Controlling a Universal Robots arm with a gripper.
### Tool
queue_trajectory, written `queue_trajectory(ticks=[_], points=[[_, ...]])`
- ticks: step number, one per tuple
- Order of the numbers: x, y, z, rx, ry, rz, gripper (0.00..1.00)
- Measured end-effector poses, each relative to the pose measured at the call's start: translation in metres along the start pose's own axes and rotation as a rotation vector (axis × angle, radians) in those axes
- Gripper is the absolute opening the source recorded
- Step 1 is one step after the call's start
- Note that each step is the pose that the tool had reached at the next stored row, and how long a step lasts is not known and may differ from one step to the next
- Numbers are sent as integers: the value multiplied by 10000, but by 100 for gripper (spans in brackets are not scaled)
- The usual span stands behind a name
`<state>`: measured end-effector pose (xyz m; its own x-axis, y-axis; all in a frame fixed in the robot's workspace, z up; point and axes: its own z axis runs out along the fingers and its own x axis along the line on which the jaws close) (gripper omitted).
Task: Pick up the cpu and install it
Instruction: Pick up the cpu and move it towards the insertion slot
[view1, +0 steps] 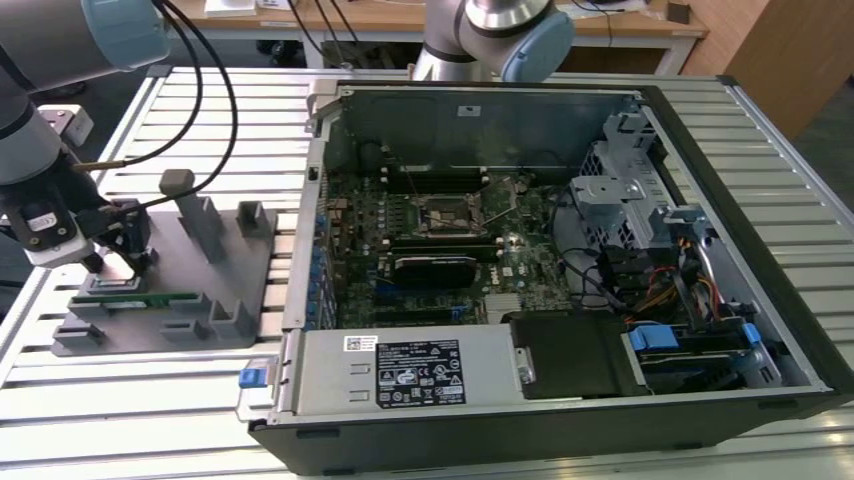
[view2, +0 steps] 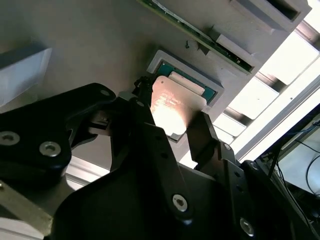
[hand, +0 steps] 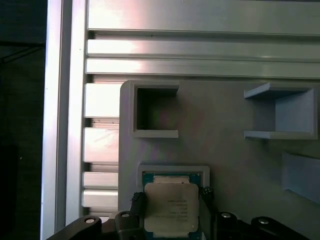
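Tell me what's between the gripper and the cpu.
Nothing: the gripper straddles the cpu in its tray pocket, seen in both wrist views.

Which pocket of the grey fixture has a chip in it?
The framed square pocket at the end effector holds the cpu; the two open-sided pockets are empty.

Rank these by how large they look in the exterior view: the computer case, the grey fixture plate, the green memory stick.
1. computer case
2. grey fixture plate
3. green memory stick
The differences are large, so nearness to the camera leaves the order sure.
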<state>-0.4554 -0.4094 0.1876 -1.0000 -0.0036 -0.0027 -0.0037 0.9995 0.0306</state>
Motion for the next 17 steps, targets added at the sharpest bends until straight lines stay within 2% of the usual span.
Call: queue_trajectory(ticks=[11,12,17], points=[[1,1,1,-5,-2,1,54],[2,0,1,-4,-1,2,60],[18,0,1,-6,-3,1,60]])
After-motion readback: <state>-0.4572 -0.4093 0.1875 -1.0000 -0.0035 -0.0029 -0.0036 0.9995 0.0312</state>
